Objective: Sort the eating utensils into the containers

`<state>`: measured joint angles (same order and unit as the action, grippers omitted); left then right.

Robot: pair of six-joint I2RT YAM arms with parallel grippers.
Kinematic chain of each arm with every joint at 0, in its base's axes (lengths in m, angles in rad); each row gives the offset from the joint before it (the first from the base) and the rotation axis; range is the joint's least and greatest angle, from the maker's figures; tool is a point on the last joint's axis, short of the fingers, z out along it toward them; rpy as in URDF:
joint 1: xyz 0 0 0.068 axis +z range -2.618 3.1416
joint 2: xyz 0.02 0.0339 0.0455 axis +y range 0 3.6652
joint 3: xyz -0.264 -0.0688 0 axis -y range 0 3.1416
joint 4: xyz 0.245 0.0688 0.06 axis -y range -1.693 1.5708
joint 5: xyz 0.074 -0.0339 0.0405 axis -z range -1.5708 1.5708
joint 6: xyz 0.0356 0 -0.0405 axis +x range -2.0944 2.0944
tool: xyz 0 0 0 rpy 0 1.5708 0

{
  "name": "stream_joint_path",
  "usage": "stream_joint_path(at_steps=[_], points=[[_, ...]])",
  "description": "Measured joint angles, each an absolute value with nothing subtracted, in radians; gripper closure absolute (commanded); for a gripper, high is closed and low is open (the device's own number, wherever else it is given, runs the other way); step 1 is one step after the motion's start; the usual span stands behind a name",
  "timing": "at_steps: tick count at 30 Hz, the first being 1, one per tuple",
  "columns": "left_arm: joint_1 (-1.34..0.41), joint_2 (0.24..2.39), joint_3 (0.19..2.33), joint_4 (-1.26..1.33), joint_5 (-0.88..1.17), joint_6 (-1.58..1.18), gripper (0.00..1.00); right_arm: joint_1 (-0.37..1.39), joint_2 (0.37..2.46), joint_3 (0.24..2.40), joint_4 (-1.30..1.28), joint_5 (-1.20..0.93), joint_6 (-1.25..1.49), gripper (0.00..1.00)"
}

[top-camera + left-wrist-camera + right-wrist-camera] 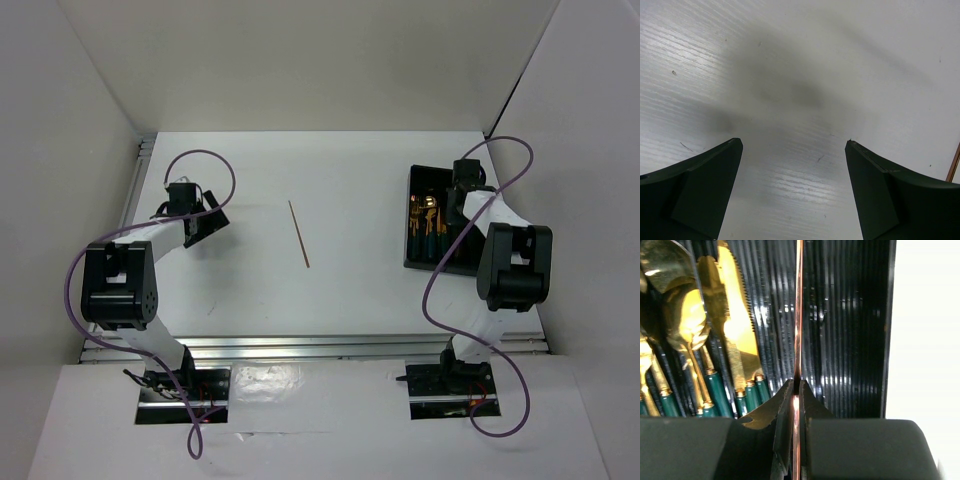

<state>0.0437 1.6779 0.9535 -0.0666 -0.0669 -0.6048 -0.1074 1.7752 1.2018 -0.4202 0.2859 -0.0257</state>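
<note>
My right gripper [797, 382] is shut on a thin copper-gold chopstick [799, 315], which runs lengthwise over the ribbed floor of the black tray [850, 330]. In the compartments to its left lie gold knives [735, 315] and gold spoons [685, 315] with teal-green handles. From above, the right gripper [462, 195] hangs over the tray [410, 230] at the right. A second chopstick [299, 234] lies on the bare table at mid-field. My left gripper [205, 222] is open above the table, left of that chopstick, whose edge [954, 162] shows at the far right of the left wrist view. The left gripper [792, 142] holds nothing.
White walls enclose the table on the left, back and right. The tray sits close to the right wall. Purple cables loop from both arms. A metal rail runs along the near edge of the table.
</note>
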Motion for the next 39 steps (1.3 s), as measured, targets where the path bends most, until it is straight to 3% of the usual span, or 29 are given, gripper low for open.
stream_joint_path(at_steps=[23,28,30,34,39], points=[[0.044,1.68,0.954,-0.068,-0.067,-0.603,0.01,-0.107,1.806,1.202,-0.466,0.291,-0.028,0.87],[0.044,1.688,0.96,-0.074,-0.067,-0.602,0.01,-0.107,1.806,1.202,-0.491,0.289,-0.022,0.82],[0.044,1.699,0.968,-0.075,-0.067,-0.602,0.01,-0.107,1.806,1.202,-0.5,0.293,-0.018,0.78],[0.044,1.716,0.978,-0.075,-0.066,-0.602,0.01,-0.107,1.803,1.202,-0.508,0.293,-0.004,0.58],[0.044,1.717,0.978,-0.076,-0.066,-0.602,0.01,-0.107,1.761,1.201,-0.508,0.281,0.005,0.53]])
